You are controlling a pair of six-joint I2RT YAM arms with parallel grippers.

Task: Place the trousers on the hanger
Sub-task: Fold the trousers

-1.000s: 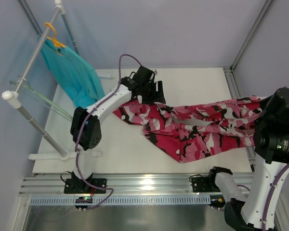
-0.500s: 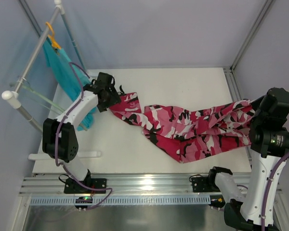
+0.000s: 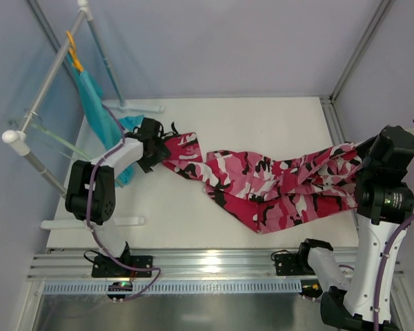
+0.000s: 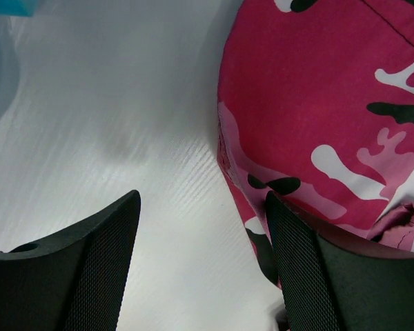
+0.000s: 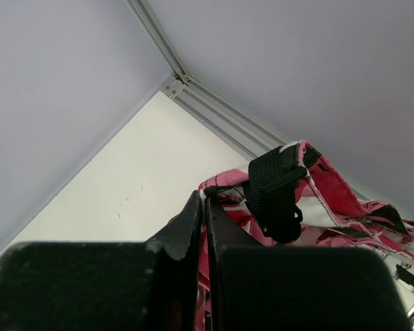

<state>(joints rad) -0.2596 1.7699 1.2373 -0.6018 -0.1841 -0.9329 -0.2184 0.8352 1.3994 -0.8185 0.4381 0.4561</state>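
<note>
The pink camouflage trousers (image 3: pixel 276 186) lie stretched across the table from left to right. My left gripper (image 3: pixel 164 141) is open just above the table at their left end. In the left wrist view bare tabletop shows between its fingers (image 4: pixel 96 269), and the trousers (image 4: pixel 331 103) lie beside and under the right finger. My right gripper (image 5: pixel 204 201) is shut on the trousers' edge by a black strap (image 5: pixel 276 186), holding that end raised at the right (image 3: pixel 370 153). The pale green hanger (image 3: pixel 58 143) hangs on the rack at the far left.
A white tube rack (image 3: pixel 34 110) stands along the left side. It carries a teal garment (image 3: pixel 96 103) on an orange hanger (image 3: pixel 72 48), close behind my left arm. An aluminium rail (image 3: pixel 207 265) runs along the near edge, and frame posts (image 3: pixel 355 52) rise at the back right.
My left arm swung left from the middle of the trousers to their left end. The teal garment shifted on the rack. The right arm moved slightly, still gripping the cloth.
</note>
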